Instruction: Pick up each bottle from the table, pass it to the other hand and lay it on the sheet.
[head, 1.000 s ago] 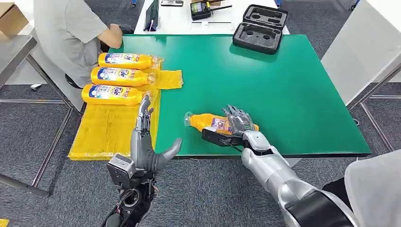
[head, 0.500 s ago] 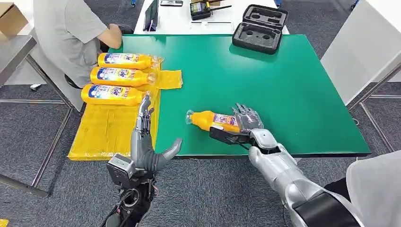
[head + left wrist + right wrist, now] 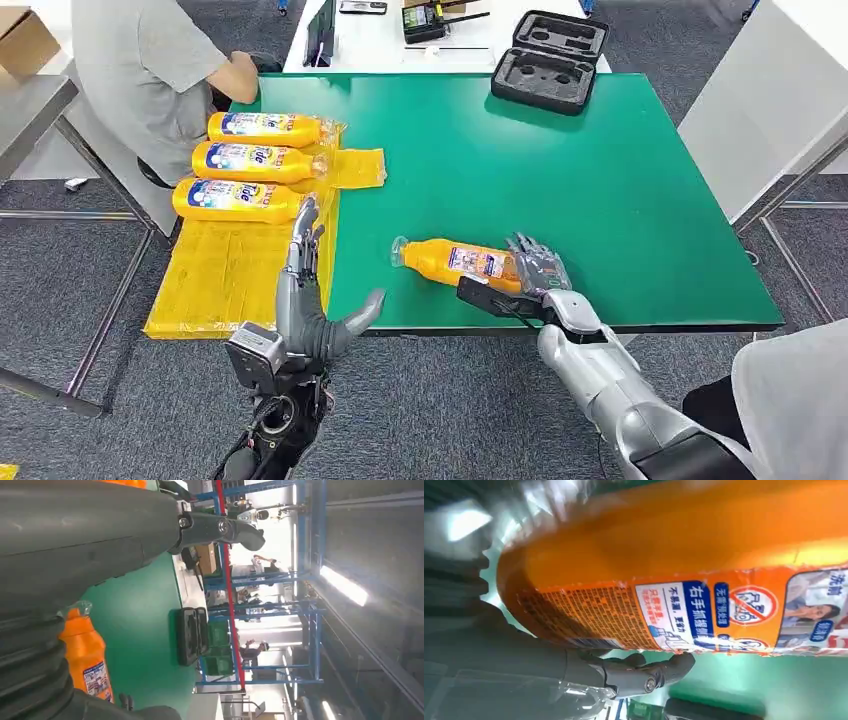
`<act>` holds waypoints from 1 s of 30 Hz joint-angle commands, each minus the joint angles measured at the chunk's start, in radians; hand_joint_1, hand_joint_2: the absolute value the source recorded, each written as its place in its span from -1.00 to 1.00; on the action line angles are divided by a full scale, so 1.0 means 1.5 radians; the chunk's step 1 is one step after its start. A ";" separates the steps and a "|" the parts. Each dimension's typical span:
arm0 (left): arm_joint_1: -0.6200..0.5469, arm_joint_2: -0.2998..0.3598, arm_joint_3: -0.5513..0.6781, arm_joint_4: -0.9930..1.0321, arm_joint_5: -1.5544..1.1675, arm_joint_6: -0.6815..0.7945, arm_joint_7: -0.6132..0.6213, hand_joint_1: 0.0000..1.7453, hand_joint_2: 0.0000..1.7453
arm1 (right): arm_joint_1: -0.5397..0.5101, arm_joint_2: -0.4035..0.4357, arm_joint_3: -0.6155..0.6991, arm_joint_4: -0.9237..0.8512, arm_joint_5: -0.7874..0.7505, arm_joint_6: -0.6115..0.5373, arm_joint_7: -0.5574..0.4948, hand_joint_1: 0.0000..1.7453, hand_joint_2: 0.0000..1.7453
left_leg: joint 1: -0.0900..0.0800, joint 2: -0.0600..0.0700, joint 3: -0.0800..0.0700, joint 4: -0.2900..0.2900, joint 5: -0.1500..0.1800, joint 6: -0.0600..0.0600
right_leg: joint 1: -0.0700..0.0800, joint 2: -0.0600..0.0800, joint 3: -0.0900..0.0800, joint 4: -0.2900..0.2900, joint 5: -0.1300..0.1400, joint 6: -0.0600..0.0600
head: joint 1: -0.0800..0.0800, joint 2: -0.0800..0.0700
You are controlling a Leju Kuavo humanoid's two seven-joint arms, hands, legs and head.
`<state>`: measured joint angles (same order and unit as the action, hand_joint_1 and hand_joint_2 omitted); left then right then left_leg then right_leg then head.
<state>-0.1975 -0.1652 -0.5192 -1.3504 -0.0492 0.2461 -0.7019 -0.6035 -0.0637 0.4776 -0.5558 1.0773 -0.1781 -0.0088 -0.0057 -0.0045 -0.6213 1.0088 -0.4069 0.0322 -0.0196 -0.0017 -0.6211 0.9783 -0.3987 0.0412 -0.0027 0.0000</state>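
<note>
- Bottle lay on its side on the green table, just right of the yellow sheet, long axis running left to right, cap end toward the sheet.
- Left hand stood released and holding nothing at the sheet's right edge, fingers spread upright, a short way off the bottle's cap.
- Right hand was open at the bottle's base, the end farthest from the sheet, thumb underneath; the bottle seemed barely raised, if at all.
- Judged from this, the cap end pointed at the waiting left hand for the pass.
</note>
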 commanded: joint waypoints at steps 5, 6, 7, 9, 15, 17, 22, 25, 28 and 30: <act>-0.029 0.001 0.006 0.048 0.003 -0.002 0.003 -1.00 1.00 | 0.004 0.004 -0.031 0.044 -0.013 0.019 -0.010 -1.00 1.00 | 0.001 -0.001 0.003 -0.001 -0.001 -0.001 | 0.001 -0.001 0.003 -0.001 -0.001 -0.001 | 0.000 0.000; -0.031 0.000 0.006 0.049 0.003 -0.002 0.003 -1.00 1.00 | 0.004 0.004 -0.040 0.052 -0.018 0.014 -0.018 -1.00 1.00 | 0.001 -0.001 0.003 -0.001 -0.001 -0.001 | 0.001 -0.001 0.004 -0.001 -0.001 -0.001 | 0.000 0.000; -0.031 -0.001 0.005 0.048 0.003 -0.002 0.003 -1.00 1.00 | 0.005 0.002 -0.047 0.057 -0.023 0.014 -0.030 -1.00 1.00 | 0.001 -0.001 0.003 -0.001 -0.001 -0.001 | 0.001 -0.001 0.003 -0.001 -0.001 -0.001 | 0.000 0.000; -0.029 -0.002 0.004 0.046 0.001 -0.001 0.003 -1.00 1.00 | 0.006 -0.004 -0.057 0.063 -0.032 0.019 -0.042 0.94 1.00 | 0.001 -0.002 0.004 -0.001 -0.001 -0.001 | 0.001 -0.002 0.004 -0.001 -0.001 -0.001 | 0.000 0.000; -0.025 -0.001 0.002 0.042 0.000 0.001 0.003 -1.00 1.00 | 0.007 -0.007 -0.064 0.064 -0.035 0.012 -0.052 1.00 1.00 | 0.001 -0.001 0.003 -0.001 -0.001 -0.001 | 0.001 -0.002 0.004 -0.001 -0.001 -0.001 | 0.000 0.000; -0.023 0.000 0.002 0.039 0.000 0.002 0.003 -1.00 1.00 | 0.007 -0.005 -0.070 0.064 -0.038 0.013 -0.053 1.00 1.00 | 0.001 -0.001 0.002 -0.001 0.000 -0.001 | 0.001 -0.001 0.003 -0.001 -0.001 -0.001 | 0.000 0.000; -0.022 0.000 0.002 0.037 0.002 0.004 0.003 -1.00 1.00 | 0.007 -0.008 -0.102 0.071 -0.052 -0.002 -0.069 1.00 1.00 | 0.001 -0.001 0.003 -0.001 -0.001 -0.001 | 0.001 -0.001 0.004 -0.001 -0.001 -0.001 | 0.000 0.000; -0.023 0.000 0.001 0.036 0.002 0.002 0.003 -1.00 1.00 | 0.006 -0.010 -0.126 0.082 -0.064 -0.010 -0.081 1.00 1.00 | 0.001 -0.001 0.003 -0.001 -0.001 -0.001 | 0.001 -0.002 0.004 -0.001 -0.001 -0.001 | 0.000 0.000; -0.017 -0.002 -0.001 0.030 0.000 0.000 0.003 -1.00 1.00 | 0.013 -0.015 -0.152 0.095 -0.078 -0.009 -0.093 1.00 1.00 | 0.001 -0.002 0.003 -0.001 -0.001 -0.001 | 0.001 -0.002 0.004 -0.001 -0.001 -0.001 | 0.000 0.000; -0.015 -0.003 -0.003 0.029 -0.002 -0.001 0.003 -1.00 1.00 | 0.017 -0.017 -0.163 0.100 -0.081 -0.015 -0.097 1.00 1.00 | 0.001 -0.002 0.004 -0.001 -0.001 -0.001 | 0.001 -0.003 0.005 -0.001 -0.002 -0.001 | 0.000 0.000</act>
<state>-0.2012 -0.1709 -0.5188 -1.3474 -0.0492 0.2514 -0.7019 -0.5937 -0.0793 0.3381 -0.5211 0.9812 -0.1949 -0.1319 -0.0058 -0.0046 -0.6210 1.0088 -0.4070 0.0323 -0.0197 -0.0019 -0.6208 0.9782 -0.3988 0.0413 -0.0027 0.0000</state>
